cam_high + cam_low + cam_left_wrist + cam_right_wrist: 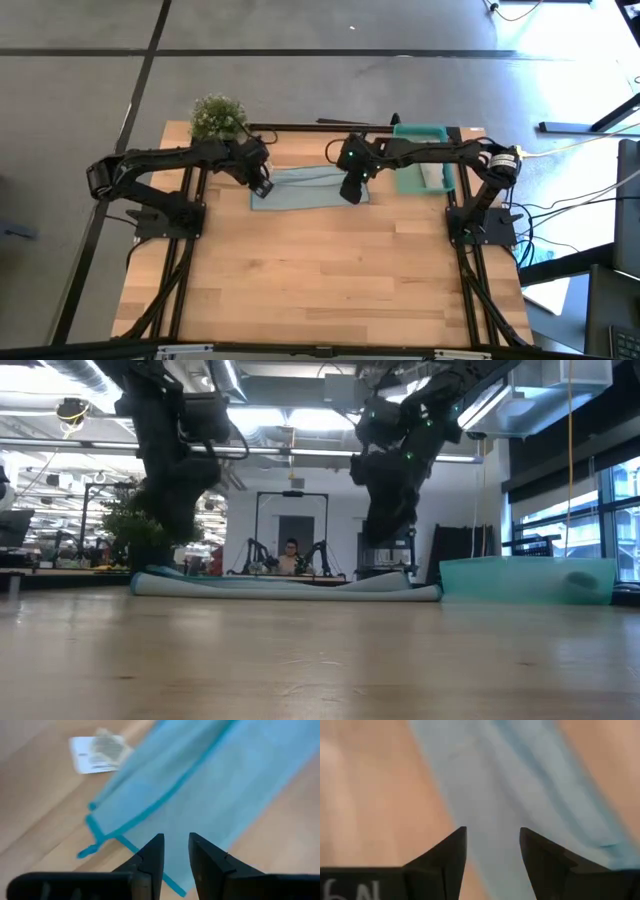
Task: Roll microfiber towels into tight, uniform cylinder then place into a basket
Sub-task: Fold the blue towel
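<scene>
A light blue towel (310,188) lay folded into a long strip across the far half of the tabletop (320,280). Over its left end hung the left gripper (262,187), jaws slightly apart and empty; over its right end hung the right gripper (352,191), jaws also apart, holding nothing. Farther right sat the teal basket (420,131) with a pale towel (434,176) inside, and a small plant (217,116) stood at the far left corner.

We see a light blue towel (308,189) with a darker teal hem on a pale, striped-plank wooden table (320,280). The basket (425,160) is teal-green, the arms black, the plant (217,117) dusty green.
</scene>
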Action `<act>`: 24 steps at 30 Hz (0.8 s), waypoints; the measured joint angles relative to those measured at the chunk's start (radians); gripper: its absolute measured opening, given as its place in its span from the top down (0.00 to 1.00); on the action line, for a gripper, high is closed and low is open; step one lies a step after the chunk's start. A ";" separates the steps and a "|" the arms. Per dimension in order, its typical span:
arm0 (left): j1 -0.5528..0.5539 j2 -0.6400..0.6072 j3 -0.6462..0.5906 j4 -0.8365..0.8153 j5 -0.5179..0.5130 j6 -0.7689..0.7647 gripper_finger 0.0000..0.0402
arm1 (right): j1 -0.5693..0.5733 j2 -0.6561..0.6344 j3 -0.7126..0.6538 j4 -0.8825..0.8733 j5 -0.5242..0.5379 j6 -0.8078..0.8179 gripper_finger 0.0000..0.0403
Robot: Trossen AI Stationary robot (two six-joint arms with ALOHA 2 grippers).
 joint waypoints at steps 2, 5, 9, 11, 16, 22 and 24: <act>-0.015 0.025 0.001 0.030 0.028 0.053 0.79 | -0.001 0.020 -0.033 0.059 -0.043 0.006 0.54; -0.043 0.074 0.000 0.087 0.059 0.106 0.79 | -0.002 0.045 -0.063 0.100 -0.071 0.037 0.54; -0.066 0.156 0.000 0.211 0.089 0.179 0.79 | -0.002 0.059 -0.091 0.143 -0.073 0.053 0.54; -0.073 0.202 0.001 0.283 0.116 0.204 0.79 | -0.001 0.060 -0.109 0.142 -0.073 0.054 0.54; -0.080 0.285 0.001 0.383 0.107 0.227 0.79 | -0.002 0.064 -0.133 0.158 -0.072 0.054 0.54; -0.075 0.346 0.000 0.419 0.028 0.231 0.79 | -0.002 0.064 -0.181 0.228 -0.072 0.055 0.54; -0.075 0.350 0.001 0.427 -0.002 0.230 0.79 | -0.002 0.064 -0.196 0.235 -0.072 0.057 0.54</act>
